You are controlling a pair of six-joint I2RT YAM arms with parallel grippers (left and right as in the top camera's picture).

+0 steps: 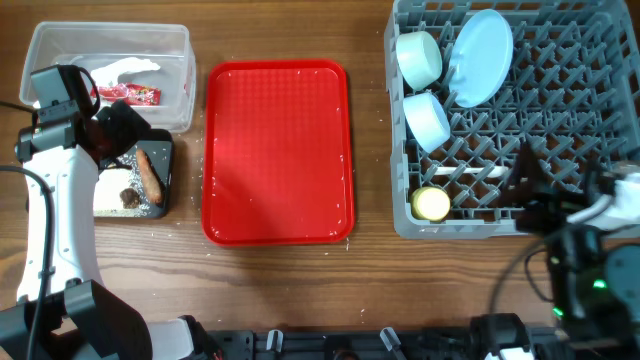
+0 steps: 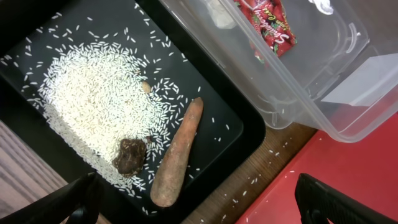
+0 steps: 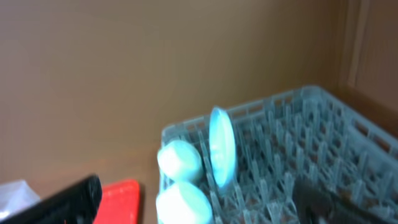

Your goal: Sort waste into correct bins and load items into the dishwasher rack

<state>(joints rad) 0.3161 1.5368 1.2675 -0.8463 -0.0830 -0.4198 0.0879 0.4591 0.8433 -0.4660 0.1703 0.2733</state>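
Observation:
The clear tub (image 1: pixel 180 75) holds crumpled white paper (image 1: pixel 125 70) and the red snack wrapper (image 1: pixel 135 95); the wrapper also shows in the left wrist view (image 2: pixel 270 28). The black tray (image 2: pixel 239 134) holds loose rice (image 2: pixel 93 93), the carrot and the brown lump (image 2: pixel 129 155). My left gripper (image 2: pixel 211 208) is open and empty above the tray's edge; it also shows overhead (image 1: pixel 118 132). The grey rack (image 1: pixel 560 120) holds the plate (image 1: pixel 480 55), two bowls (image 1: pixel 420 58) (image 1: pixel 428 120), the yellow cup (image 1: pixel 432 203) and a white spoon (image 1: pixel 470 172). My right gripper (image 1: pixel 528 190) is open and empty over the rack's front.
The flat red serving tray (image 1: pixel 275 150) lies between the bins and the rack. A few rice grains lie on the wood beside the black tray (image 2: pixel 273 152). The right wrist view is blurred and shows the plate (image 3: pixel 222 146) and the bowls (image 3: pixel 180 158).

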